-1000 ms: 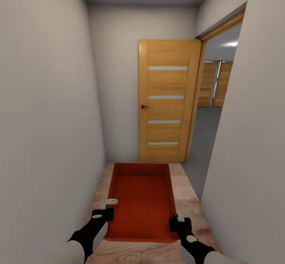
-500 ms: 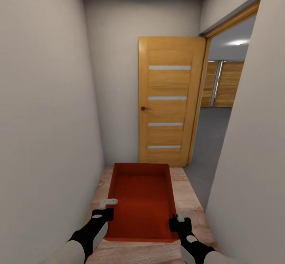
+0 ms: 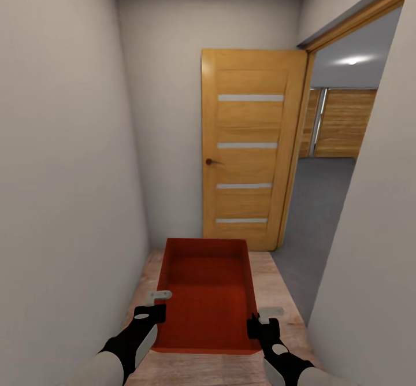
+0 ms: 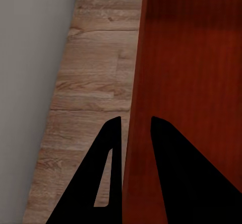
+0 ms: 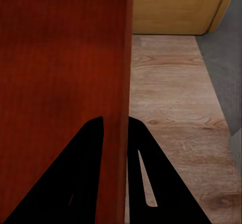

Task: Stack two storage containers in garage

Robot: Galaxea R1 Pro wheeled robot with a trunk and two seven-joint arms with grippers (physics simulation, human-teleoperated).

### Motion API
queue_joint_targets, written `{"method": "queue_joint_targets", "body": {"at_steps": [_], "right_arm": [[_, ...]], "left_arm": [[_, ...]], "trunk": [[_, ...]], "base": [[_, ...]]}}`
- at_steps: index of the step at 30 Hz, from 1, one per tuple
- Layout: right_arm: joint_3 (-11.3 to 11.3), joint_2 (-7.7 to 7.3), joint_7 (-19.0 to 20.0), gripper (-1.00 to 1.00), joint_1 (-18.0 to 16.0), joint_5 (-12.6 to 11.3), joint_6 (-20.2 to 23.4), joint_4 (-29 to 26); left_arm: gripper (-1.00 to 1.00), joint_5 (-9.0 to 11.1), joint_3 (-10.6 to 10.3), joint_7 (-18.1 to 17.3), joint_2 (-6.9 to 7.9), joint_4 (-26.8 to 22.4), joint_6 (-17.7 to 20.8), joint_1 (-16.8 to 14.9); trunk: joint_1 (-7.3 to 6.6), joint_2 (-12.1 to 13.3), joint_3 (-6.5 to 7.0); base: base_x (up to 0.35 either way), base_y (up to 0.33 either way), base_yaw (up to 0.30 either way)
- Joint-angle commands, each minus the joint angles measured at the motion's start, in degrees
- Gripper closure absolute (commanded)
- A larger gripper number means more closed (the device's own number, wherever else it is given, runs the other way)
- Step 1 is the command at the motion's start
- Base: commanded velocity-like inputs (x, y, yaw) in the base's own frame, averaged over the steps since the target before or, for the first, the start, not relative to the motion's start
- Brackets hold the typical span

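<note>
Open wooden door (image 3: 245, 149) stands ajar; beyond, perhaps slatted wood panels (image 3: 346, 123).

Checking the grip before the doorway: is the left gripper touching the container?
Touching. In the left wrist view, the left gripper straddles the container's side wall, fingers closed against it.

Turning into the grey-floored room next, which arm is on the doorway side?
Right. The doorway opening lies at the robot's right, so the right gripper on the container wall leads the turn. The left gripper, clamping the opposite wall, runs beside the hallway wall.
</note>
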Motion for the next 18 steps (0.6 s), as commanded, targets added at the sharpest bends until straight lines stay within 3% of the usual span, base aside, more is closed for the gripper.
{"method": "queue_joint_targets", "body": {"at_steps": [1, 10, 18], "right_arm": [[-1.23, -0.02, -0.56, 1.0, -0.07, -1.31, -0.48, 0.11], [-1.23, -0.03, -0.56, 1.0, -0.07, -1.25, -0.48, 0.11], [-1.23, -0.02, -0.58, 1.0, -0.07, -1.31, -0.48, 0.11]], "left_arm": [[1.0, -0.33, -0.35, 1.23, 0.1, -0.14, 0.43, -0.02], [1.0, -0.33, -0.35, 1.23, 0.1, -0.14, 0.45, -0.02], [1.0, -0.31, -0.35, 1.23, 0.08, -0.15, 0.44, -0.02]], "trunk": [[0.04, -0.07, -0.08], [0.04, -0.07, -0.08], [0.04, -0.07, -0.08]], "base": [[0.322, 0.0, 0.0], [0.322, 0.0, -0.014], [0.322, 0.016, -0.24]]}}
